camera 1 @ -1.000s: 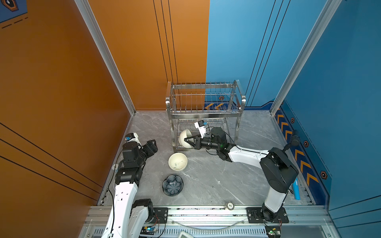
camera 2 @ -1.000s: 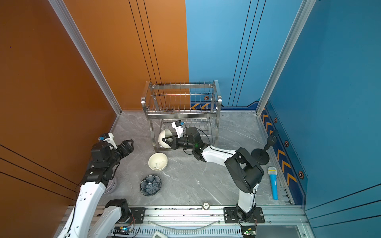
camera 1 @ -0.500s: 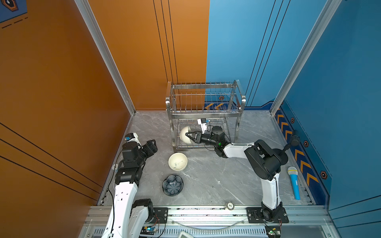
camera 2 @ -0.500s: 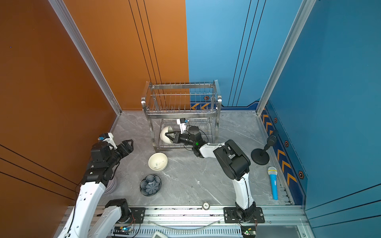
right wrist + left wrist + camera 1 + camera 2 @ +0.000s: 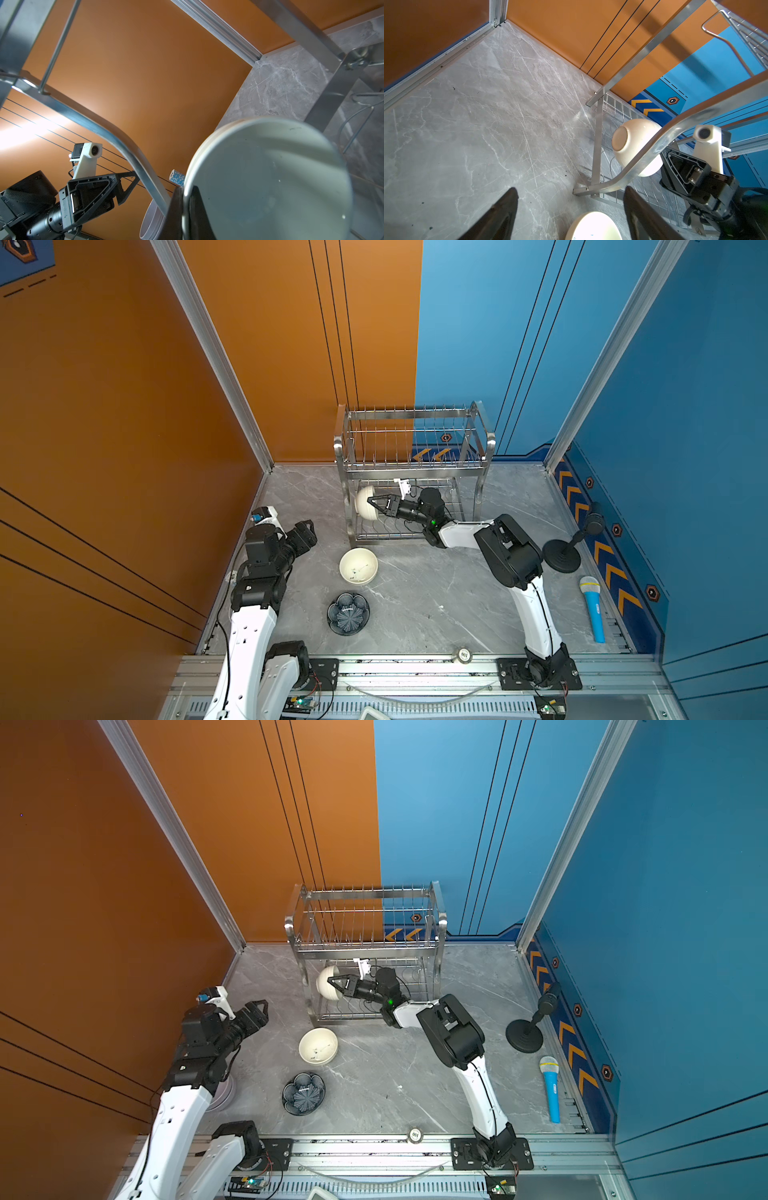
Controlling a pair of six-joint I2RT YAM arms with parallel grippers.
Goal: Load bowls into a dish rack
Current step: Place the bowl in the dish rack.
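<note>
The two-tier shiny stainless-steel wire dish rack [image 5: 415, 466] [image 5: 365, 946] stands at the centre of both top views, against the back wall on the grey marble-patterned tabletop [image 5: 415, 593]. The right gripper [image 5: 372, 502] [image 5: 331, 982] reaches into the rack's lower tier. It is clenched on the rim of a cream-white round bowl [image 5: 363, 506] [image 5: 324, 988], which stands on edge at the left end of that tier with its base towards the left of the frame. In the right wrist view the black fingers [image 5: 176, 207] pinch the bowl's [image 5: 270, 182] edge.

The left gripper [image 5: 305, 531] [image 5: 255, 1011] hangs released and empty at the lower left, well apart from the rack. Its two fingers [image 5: 508, 212] are spread wide in the left wrist view.

Just below the rack a second cream-white bowl [image 5: 358, 566] [image 5: 318, 1046] sits upright on the table. Below that lies a dark blue-grey flower-rimmed ribbed bowl [image 5: 348, 613] [image 5: 303, 1093]. A pale lilac bowl [image 5: 226, 1094] shows partly under the left arm.

At the right stand a black round stand [image 5: 561, 556] and a blue toy microphone [image 5: 594, 610]. A small round disc [image 5: 414, 1134] on the front rail carries digits that look like "001".
</note>
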